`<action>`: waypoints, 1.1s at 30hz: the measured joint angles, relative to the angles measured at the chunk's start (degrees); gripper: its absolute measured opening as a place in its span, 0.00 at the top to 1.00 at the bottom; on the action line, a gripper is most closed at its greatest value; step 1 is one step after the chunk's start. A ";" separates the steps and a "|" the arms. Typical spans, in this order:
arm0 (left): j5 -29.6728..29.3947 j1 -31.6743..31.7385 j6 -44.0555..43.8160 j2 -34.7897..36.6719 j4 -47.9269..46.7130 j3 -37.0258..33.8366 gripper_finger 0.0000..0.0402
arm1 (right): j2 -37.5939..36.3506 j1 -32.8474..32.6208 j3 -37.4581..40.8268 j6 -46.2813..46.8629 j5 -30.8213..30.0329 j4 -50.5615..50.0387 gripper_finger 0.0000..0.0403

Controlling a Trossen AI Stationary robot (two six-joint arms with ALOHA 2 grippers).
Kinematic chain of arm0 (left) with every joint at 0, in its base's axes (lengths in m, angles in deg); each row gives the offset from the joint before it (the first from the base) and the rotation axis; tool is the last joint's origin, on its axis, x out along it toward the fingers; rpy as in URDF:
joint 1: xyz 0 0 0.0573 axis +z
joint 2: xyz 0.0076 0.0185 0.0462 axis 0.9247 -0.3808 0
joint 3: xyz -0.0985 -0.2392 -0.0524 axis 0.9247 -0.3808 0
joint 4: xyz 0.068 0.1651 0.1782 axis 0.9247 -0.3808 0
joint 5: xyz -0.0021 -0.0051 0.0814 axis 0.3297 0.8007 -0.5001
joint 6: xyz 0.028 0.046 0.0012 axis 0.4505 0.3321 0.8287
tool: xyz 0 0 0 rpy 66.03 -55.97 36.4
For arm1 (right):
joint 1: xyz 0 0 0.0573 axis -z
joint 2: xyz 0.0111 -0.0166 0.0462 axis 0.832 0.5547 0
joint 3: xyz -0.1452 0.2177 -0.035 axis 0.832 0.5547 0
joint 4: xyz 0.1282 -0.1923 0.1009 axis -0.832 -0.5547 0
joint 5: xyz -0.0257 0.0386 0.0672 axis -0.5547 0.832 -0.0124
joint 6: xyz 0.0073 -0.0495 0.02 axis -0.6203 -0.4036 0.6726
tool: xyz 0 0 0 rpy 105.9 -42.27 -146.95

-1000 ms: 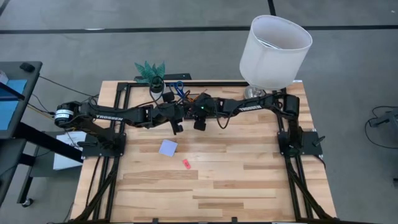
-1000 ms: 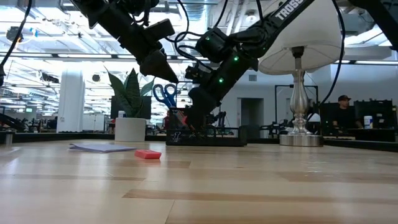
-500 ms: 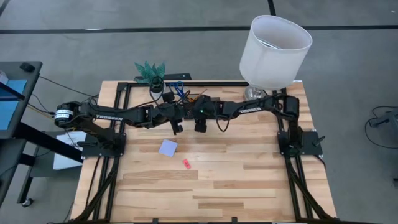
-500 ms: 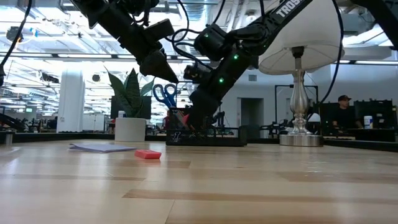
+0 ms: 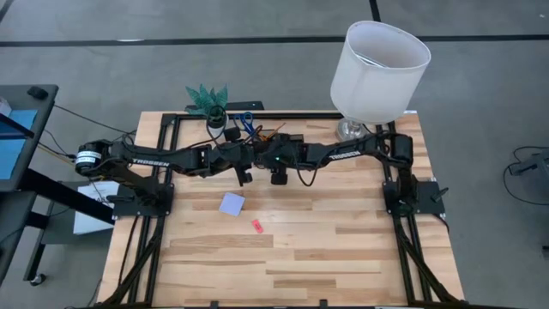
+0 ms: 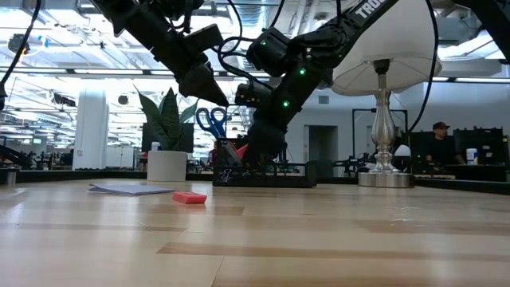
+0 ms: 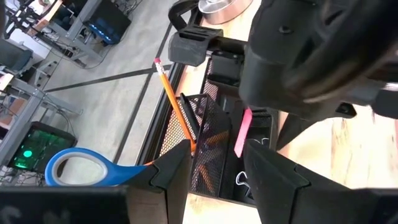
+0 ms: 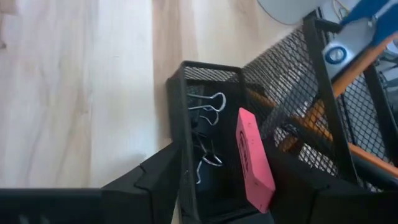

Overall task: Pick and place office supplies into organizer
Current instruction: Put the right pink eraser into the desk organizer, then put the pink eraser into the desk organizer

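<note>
The black mesh organizer (image 5: 257, 136) (image 6: 275, 171) stands near the table's far edge. Its cup holds blue-handled scissors (image 7: 81, 168) and an orange pencil (image 7: 174, 106). Its low tray (image 8: 205, 74) holds wire-handled clips (image 8: 205, 102). My right gripper (image 8: 227, 160) (image 5: 274, 161) is open right above that tray. A pink eraser (image 8: 255, 158) (image 7: 242, 132) stands on end between its fingers, close to one of them. My left gripper (image 7: 217, 165) (image 5: 243, 172) hovers open and empty beside the organizer. A lavender note pad (image 5: 232, 203) and a second pink piece (image 5: 257, 226) lie flat on the table. My right gripper's fingers point down into the tray, with a clear gap beside the pink eraser. The eraser's near end (image 8: 261, 198) lies right by the inner side of one finger (image 8: 298, 186). Whether that finger touches it, I cannot tell.
A white-shaded lamp (image 5: 377, 60) stands at the far right corner, with its metal base (image 6: 385, 177) on the table. A white pot with a green plant (image 5: 208, 101) (image 6: 167, 163) sits left of the organizer. Both arms cross close together in front of the organizer.
My right gripper has turned a little over the organizer. The pink eraser stands between its fingers. My left arm has kept still.
</note>
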 joint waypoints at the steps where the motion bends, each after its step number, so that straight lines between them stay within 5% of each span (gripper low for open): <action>1: 0.03 0.00 0.00 0.00 -0.01 0.00 0.65 | 0.00 -0.18 0.00 -0.24 -0.07 0.02 0.53; 8: 0.07 -0.02 -0.03 0.00 -0.02 0.00 0.65 | 0.00 -0.19 0.00 -0.98 -2.59 0.11 0.65; 16: 0.04 0.00 -0.07 0.00 -0.02 0.00 0.65 | -0.02 1.05 0.00 -0.52 -1.62 0.13 0.98; 26: 0.02 0.00 -0.07 0.00 -0.02 0.00 0.65 | -0.16 0.83 0.00 0.36 -3.49 0.27 0.88; 33: -0.17 0.00 -0.07 0.00 -0.65 0.00 0.65 | -4.42 -3.20 0.01 6.72 -10.91 -3.36 0.89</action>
